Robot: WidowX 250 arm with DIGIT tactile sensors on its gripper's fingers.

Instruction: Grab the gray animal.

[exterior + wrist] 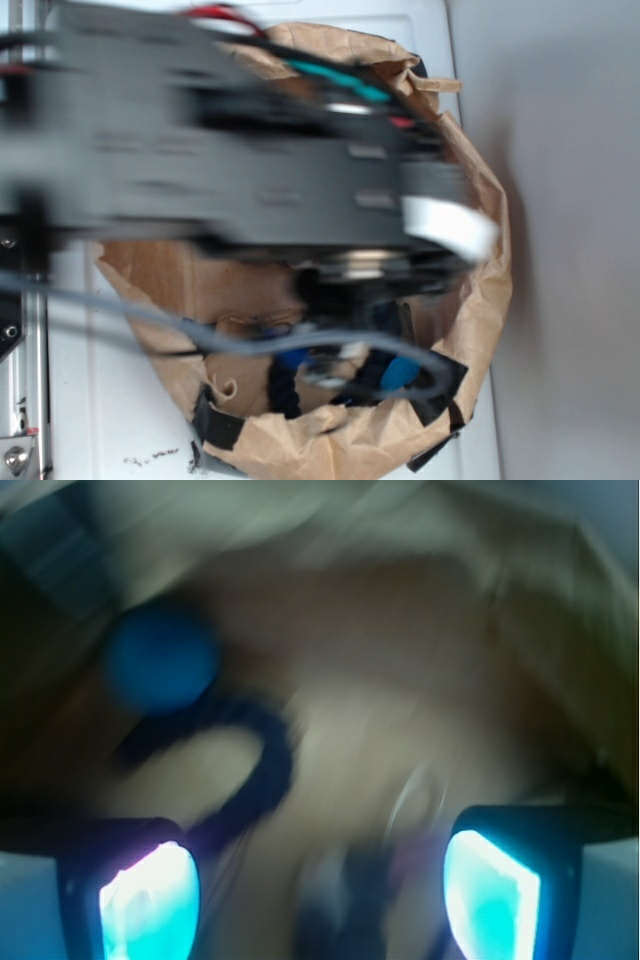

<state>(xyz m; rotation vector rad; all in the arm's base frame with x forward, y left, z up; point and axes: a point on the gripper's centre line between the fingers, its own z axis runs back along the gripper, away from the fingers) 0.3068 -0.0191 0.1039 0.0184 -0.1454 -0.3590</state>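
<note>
Claw [320,880] fills the lower part of the wrist view, its two fingers [150,900] showing as bright cyan pads at the bottom left and bottom right, spread well apart with nothing clamped between them. The whole wrist view is heavily blurred. Between the pads, at the bottom middle, lies the gray animal [345,900], visible only as a soft gray smear with a hint of pink and a thin pale loop above it; no finer features can be made out. It sits on the brown floor of a paper bag [480,330]. Whether the pads touch it cannot be told.

Up and to the left of the animal curls one dark navy rope ring [250,770], and beyond that, toward the upper left, rests one blue ball [160,660]. Both lie on the same brown paper floor.

In the exterior view, the blurred gray robot arm [220,150] reaches from the left across the top of the bag, with one gray cable [150,325] sweeping beneath it. The bag's rim is rolled down and patched with black tape [215,425]. The bag stands on a white table [100,420], close to its right edge. Inside the bag, dark rope and blue shapes show near the lower rim, but the animal cannot be picked out there. No readable writing or labels appear in either view.
</note>
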